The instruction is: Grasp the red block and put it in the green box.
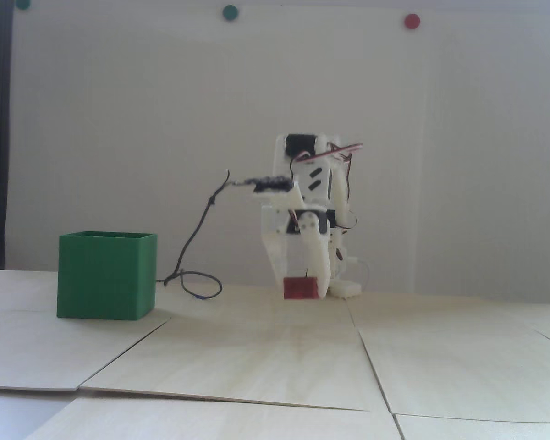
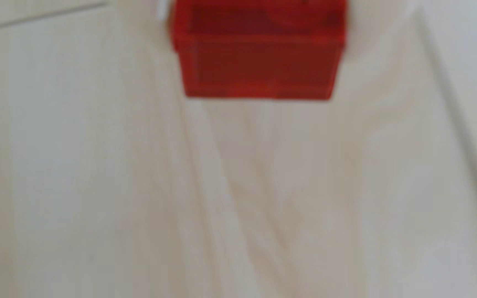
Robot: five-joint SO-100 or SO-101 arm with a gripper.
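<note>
In the fixed view the red block (image 1: 300,288) sits between the two white fingers of my gripper (image 1: 301,291), which points straight down at mid-table. The jaws stand closed against the block's left and right sides. The block is at or just above the table; I cannot tell which. The wrist view is blurred and shows the red block (image 2: 257,57) at the top edge, over pale wood. The green box (image 1: 105,275) stands open-topped on the table far to the left of the gripper in the fixed view. It is out of the wrist view.
A dark cable (image 1: 201,286) loops on the table between the box and the arm. The table (image 1: 275,357) is made of pale wooden panels with seams. Green dots (image 1: 230,12) and a red dot (image 1: 412,20) are on the wall behind.
</note>
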